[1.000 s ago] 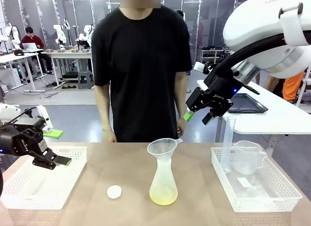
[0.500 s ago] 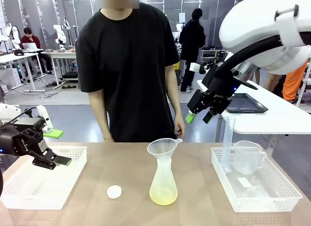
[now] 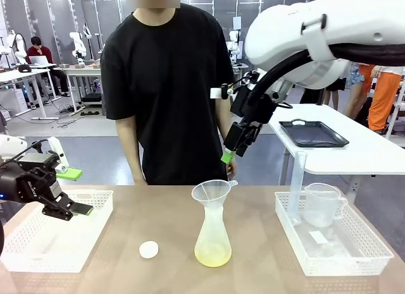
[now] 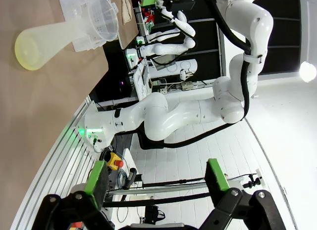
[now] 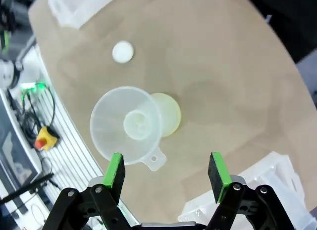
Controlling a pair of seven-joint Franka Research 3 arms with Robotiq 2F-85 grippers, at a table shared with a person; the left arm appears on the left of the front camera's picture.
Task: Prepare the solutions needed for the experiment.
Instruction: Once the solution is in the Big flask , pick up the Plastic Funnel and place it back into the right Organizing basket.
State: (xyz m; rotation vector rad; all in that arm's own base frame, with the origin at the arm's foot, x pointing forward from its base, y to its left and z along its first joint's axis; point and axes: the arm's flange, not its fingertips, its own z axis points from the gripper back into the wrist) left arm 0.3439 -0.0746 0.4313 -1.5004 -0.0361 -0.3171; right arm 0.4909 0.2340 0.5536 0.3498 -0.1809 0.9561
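Two grippers hung empty. The left gripper [image 3: 74,193] had its jaws wide apart above the white basket [image 3: 44,259] at its end of the tabletop [image 3: 171,212]. The right gripper [image 3: 229,153], jaws also apart, was high over the funnel [image 3: 212,191]. That funnel sat in the neck of the conical flask [image 3: 212,234], which stood mid-tabletop with a little pale yellow solution [image 3: 212,255] in its base. A white cap [image 3: 149,249] lay near it.

The likely trouble was an off-centre descent. In the right wrist view the funnel lay toward one finger rather than midway between them. A straight drop could therefore catch its rim, tip the narrow-necked flask and spill the solution. The funnel seemed to rest loosely, though its seating was hard to judge.

The front view gave the clearance between the right gripper and the funnel. The right wrist view looked down the funnel's throat and gave the sideways offset.
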